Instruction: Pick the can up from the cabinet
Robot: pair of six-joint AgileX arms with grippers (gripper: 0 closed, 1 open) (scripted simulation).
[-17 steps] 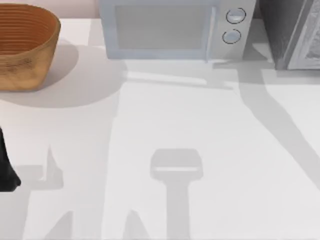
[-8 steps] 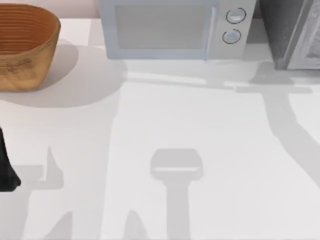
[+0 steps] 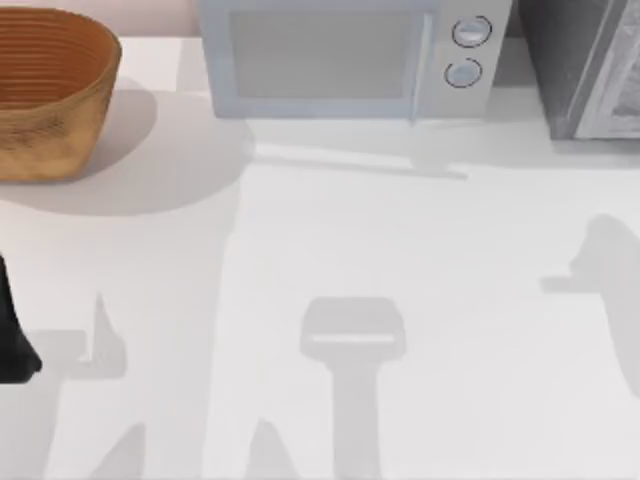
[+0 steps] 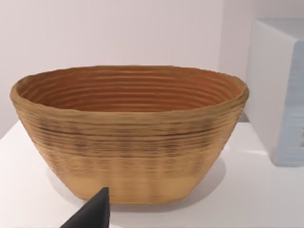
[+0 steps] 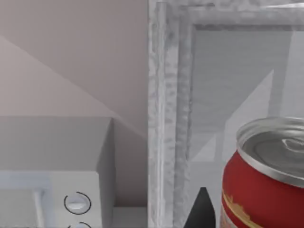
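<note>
The can [image 5: 266, 185] is red with a pale silvery top and stands upright, very close in the right wrist view, in front of the grey cabinet's frame [image 5: 166, 95]. A dark tip of my right gripper [image 5: 202, 211] shows just beside the can; whether they touch is unclear. In the top view the cabinet [image 3: 585, 65] sits at the back right corner, and the can is out of view. My left arm [image 3: 10, 335] is parked at the table's left edge, and a dark tip of its gripper [image 4: 95, 213] points at the basket.
A brown woven basket [image 3: 50, 90] stands at the back left, seen close up as basket [image 4: 128, 133] in the left wrist view. A white microwave [image 3: 345, 55] stands at the back centre, next to the cabinet. Arm shadows lie across the white table [image 3: 400, 250].
The right arm's shadow has slid away from the cabinet's front toward the table's right edge and nearer the front. The left arm, basket and microwave have not moved.
</note>
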